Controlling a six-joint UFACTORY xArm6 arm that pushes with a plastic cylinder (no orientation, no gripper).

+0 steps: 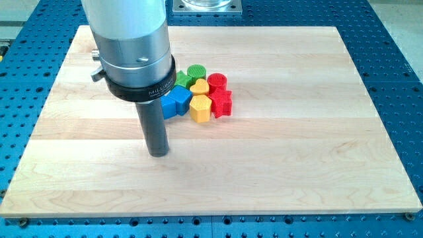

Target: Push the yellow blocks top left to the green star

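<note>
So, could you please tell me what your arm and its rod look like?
A wide silver-grey cylinder with a black ring bearing small white lettering narrows into a straight dark grey rod. My tip is its blunt round end. No cables show.

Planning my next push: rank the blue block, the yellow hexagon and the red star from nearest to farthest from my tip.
From my tip:
1. Blue block, up and slightly right, at the cluster's left edge.
2. Yellow hexagon, right of the blue one.
3. Red star, at the cluster's right edge.
</note>
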